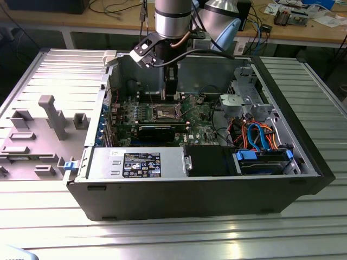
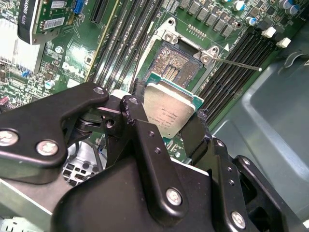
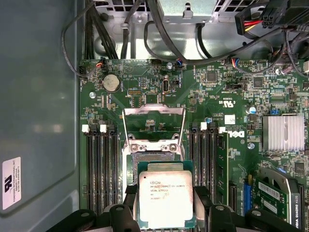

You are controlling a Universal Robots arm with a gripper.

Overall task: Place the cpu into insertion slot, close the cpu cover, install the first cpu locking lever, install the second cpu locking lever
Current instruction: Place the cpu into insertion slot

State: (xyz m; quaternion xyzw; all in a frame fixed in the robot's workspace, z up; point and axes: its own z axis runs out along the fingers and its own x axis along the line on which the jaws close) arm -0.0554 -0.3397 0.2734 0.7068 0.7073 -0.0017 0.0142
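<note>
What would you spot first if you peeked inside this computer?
The shiny square cpu grabs the eye, pinched in the black gripper close over the green board. Close by sits the insertion slot, uncovered, with its gold contact field showing. The silver cpu cover stands flipped open beside the slot, all inside the open computer case.

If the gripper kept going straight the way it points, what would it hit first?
Probably the insertion slot, lying open just ahead; the cpu clamped in the gripper would touch it first. Depth is unclear.
</note>
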